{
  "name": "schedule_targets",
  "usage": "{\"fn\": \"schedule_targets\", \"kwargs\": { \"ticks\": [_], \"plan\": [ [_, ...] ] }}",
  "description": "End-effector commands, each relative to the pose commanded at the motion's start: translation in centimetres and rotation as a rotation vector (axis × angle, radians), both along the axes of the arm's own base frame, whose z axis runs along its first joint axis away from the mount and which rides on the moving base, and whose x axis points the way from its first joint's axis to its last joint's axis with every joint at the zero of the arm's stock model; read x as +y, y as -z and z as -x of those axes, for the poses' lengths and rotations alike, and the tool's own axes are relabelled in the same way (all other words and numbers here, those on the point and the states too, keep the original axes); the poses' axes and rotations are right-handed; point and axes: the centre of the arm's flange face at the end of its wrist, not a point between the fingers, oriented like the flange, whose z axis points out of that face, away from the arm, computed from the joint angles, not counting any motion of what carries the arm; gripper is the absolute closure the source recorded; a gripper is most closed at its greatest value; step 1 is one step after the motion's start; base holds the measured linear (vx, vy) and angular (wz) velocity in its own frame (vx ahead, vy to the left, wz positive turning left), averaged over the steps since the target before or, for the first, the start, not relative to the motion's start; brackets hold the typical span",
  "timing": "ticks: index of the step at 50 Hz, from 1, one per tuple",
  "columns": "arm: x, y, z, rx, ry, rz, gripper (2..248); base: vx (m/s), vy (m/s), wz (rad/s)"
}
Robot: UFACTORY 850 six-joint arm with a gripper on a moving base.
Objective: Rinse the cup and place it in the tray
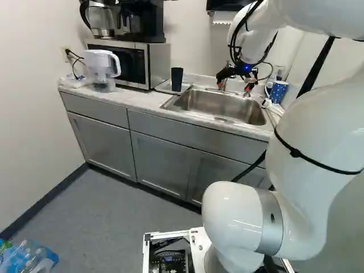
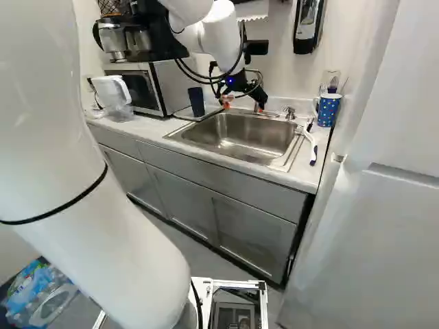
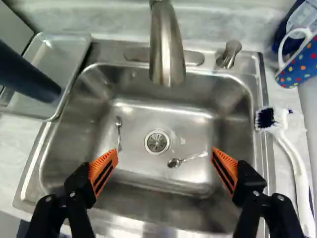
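My claw is wide open, gripping nothing, over the sink. Wrist view cuts off dark cup and faucet.

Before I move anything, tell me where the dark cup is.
In the right base view, the dark cup stands upright on the tray, left of the sink and beside the microwave.

At the counter's left end stand pitcher and microwave; cup in tray, left of sink; brush and mug right; spoon inside.
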Motion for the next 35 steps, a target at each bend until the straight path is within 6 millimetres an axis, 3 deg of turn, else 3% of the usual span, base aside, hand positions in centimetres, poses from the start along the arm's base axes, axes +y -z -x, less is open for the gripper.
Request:
{"fn": "schedule_targets", "kwargs": {
  "ticks": [35],
  "plan": [
    [0.19, 0.28, 0.43, 0.053, -0.005, -0.022, 3, 0.0, 0.0, 0.0]
  ]
}}
